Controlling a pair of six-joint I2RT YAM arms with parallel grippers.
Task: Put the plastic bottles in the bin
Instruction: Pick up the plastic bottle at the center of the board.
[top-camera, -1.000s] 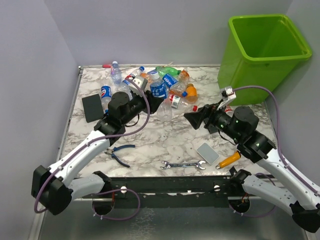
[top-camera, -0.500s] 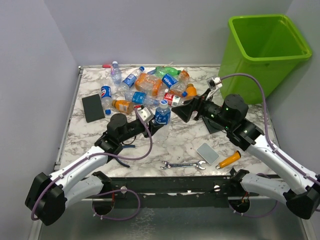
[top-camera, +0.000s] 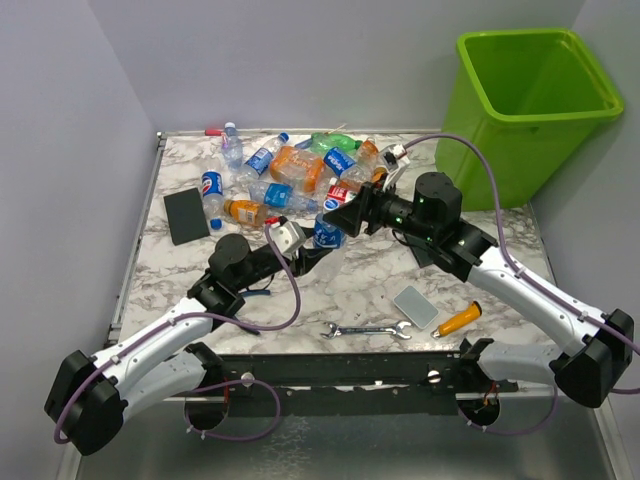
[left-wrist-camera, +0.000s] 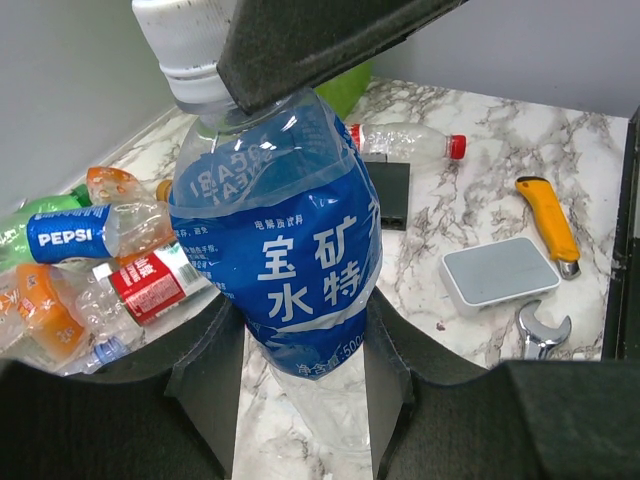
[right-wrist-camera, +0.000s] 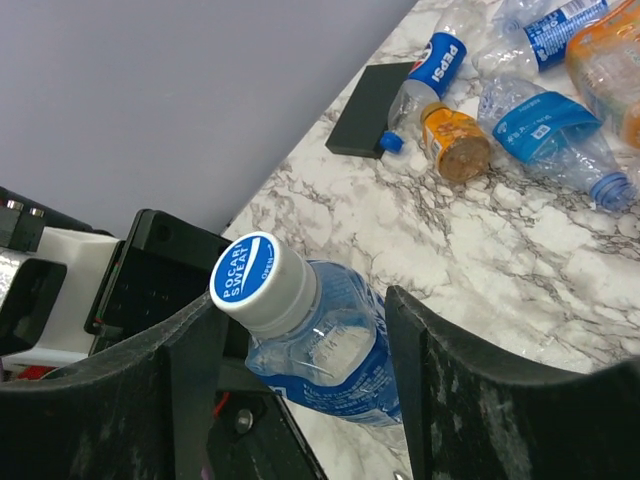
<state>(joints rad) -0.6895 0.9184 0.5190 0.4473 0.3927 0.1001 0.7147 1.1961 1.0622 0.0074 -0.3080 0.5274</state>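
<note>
Well in front of the bin (top-camera: 480, 140), toward the table's middle, the left gripper (top-camera: 313, 246) holds one blue-labelled plastic bottle (top-camera: 326, 232) upright, fingers clamped on its lower body. That leaves the white cap free for the right gripper (top-camera: 346, 218), whose fingers stand half-spread astride the neck without visibly pinching. It looks like a handover to the arm nearer the bin. The bin appears to hold nothing yet. Roughly a dozen more plastic bottles (top-camera: 300, 170) lie heaped farther from the bin, too tangled for an exact count. Also counted: one wrench (top-camera: 365, 330), one grey slab (top-camera: 415, 306), one orange-handled tool (top-camera: 456, 320) and two black slabs (top-camera: 185, 215).
</note>
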